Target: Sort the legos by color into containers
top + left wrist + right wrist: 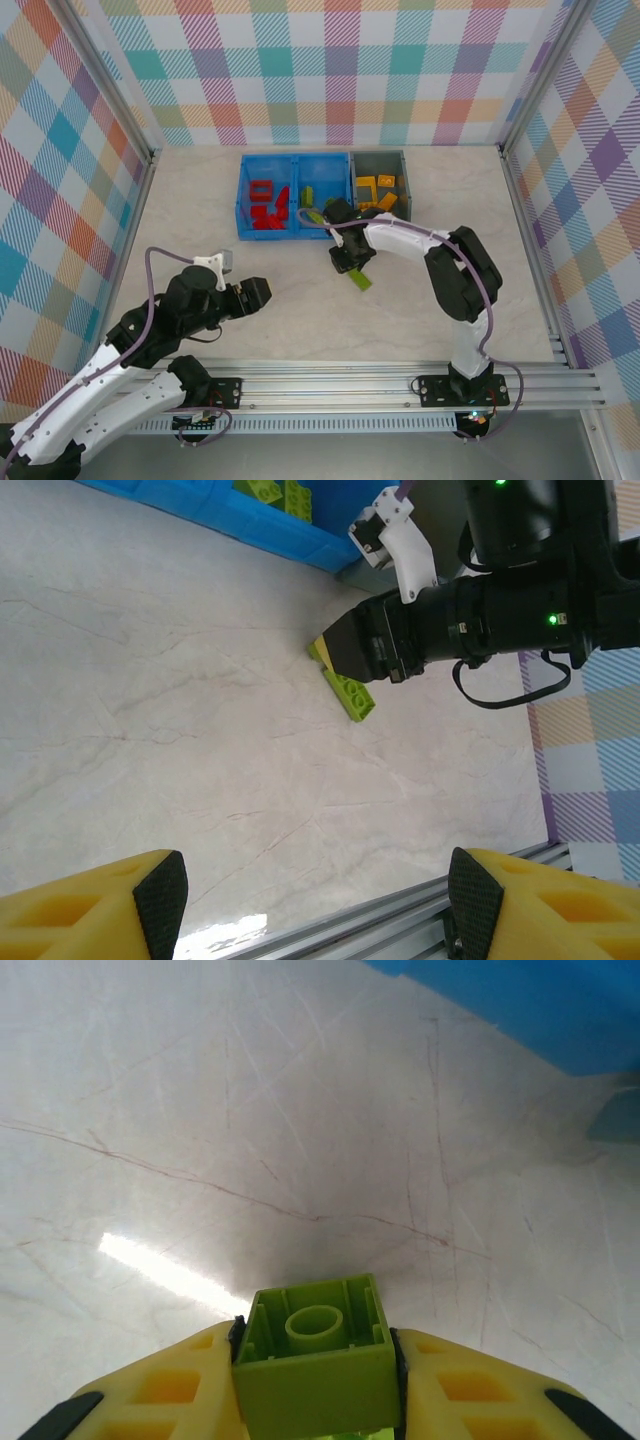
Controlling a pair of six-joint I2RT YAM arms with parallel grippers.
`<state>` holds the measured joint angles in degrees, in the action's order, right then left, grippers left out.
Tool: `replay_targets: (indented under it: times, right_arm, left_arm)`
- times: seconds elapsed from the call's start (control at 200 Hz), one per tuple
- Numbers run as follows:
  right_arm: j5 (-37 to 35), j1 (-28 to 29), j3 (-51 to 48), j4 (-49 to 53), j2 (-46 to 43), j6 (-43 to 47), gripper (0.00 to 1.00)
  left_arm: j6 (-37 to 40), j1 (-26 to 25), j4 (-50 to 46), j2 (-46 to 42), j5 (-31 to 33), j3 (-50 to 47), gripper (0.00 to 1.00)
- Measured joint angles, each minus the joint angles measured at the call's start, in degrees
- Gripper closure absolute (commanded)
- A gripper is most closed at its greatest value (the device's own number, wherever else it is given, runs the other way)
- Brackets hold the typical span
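Observation:
My right gripper (352, 265) is shut on a lime green lego (318, 1360), its hollow underside facing the wrist camera, low over the pale table. From the left wrist view another green lego (350, 693) sticks out under the right arm's black head. The blue container (270, 234) holds red legos (268, 208) in its left compartment and green legos (310, 197) in its right one. The dark grey container (379, 154) beside it holds yellow-orange legos (378, 190). My left gripper (255, 293) stands open over bare table, nothing between its fingers (160, 890).
Checkered walls enclose the table on three sides. A metal rail (400, 380) runs along the near edge. The blue container (200, 505) lies beyond the held brick; its corner (540, 1000) is at the top right of the right wrist view.

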<state>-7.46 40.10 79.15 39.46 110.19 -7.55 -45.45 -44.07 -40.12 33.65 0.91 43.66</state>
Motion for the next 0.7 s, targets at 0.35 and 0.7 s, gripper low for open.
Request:
replay_targets:
  times: [0.35,0.7]
  right_arm:
    - [-0.5,-0.3,27.5,7.7,2.4,-4.4,0.69]
    - [-3.1,-4.7,65.3,16.1,33.3,-4.7,0.68]
  left_arm:
    - [2.1,0.0,5.1,11.7,2.2,7.8,0.28]
    - [6.6,0.3,11.6,22.7,6.5,10.7,0.28]
